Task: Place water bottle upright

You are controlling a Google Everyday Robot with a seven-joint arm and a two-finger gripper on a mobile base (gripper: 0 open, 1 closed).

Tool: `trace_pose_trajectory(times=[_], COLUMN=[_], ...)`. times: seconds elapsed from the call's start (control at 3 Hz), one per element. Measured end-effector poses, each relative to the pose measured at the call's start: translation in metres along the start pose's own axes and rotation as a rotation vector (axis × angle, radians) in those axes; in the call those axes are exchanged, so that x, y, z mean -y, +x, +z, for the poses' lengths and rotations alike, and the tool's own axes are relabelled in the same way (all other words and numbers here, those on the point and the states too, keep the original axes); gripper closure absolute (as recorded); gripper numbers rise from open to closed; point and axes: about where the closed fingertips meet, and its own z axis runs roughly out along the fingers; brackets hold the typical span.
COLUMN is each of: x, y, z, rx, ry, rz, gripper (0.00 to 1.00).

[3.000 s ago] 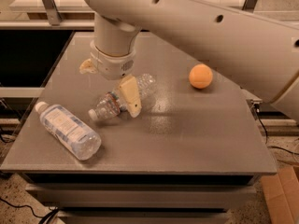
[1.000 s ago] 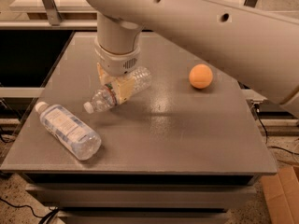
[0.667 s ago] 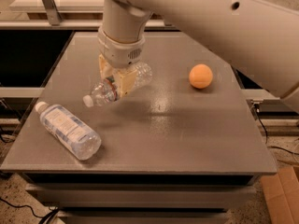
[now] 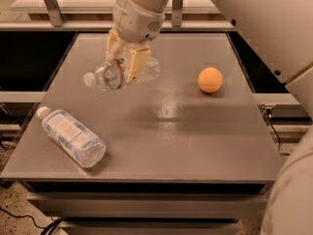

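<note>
Bottle (image 4: 106, 75) sideways in the grip, cap leftward.
End effector (image 4: 125, 74) clamps its middle over the worktop's (image 4: 171, 131) back left; released before turning fully upright, the ribbed body could slip, tip and roll.

Robot lab, likely: grey worktable (image 4: 171, 146), loose cable (image 4: 22, 215) on speckled floor (image 4: 11, 196); gripper (image 4: 122, 71) over table's left rear, clamping water bottle (image 4: 104, 76).

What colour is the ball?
The ball is orange, camera view; the gripper, left of it, grips the water bottle.
</note>
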Motion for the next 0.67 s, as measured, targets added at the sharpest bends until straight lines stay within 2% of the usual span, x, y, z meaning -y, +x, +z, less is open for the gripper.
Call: trace_pose_trajectory(times=[0.33, 0.67], x=[0.009, 0.02], y=[-0.004, -0.012], z=[-0.022, -0.028], rx=[0.146, 0.178], ry=[0.039, 0.08], rz=[0.031, 0.022], gripper=[1.0, 1.0])
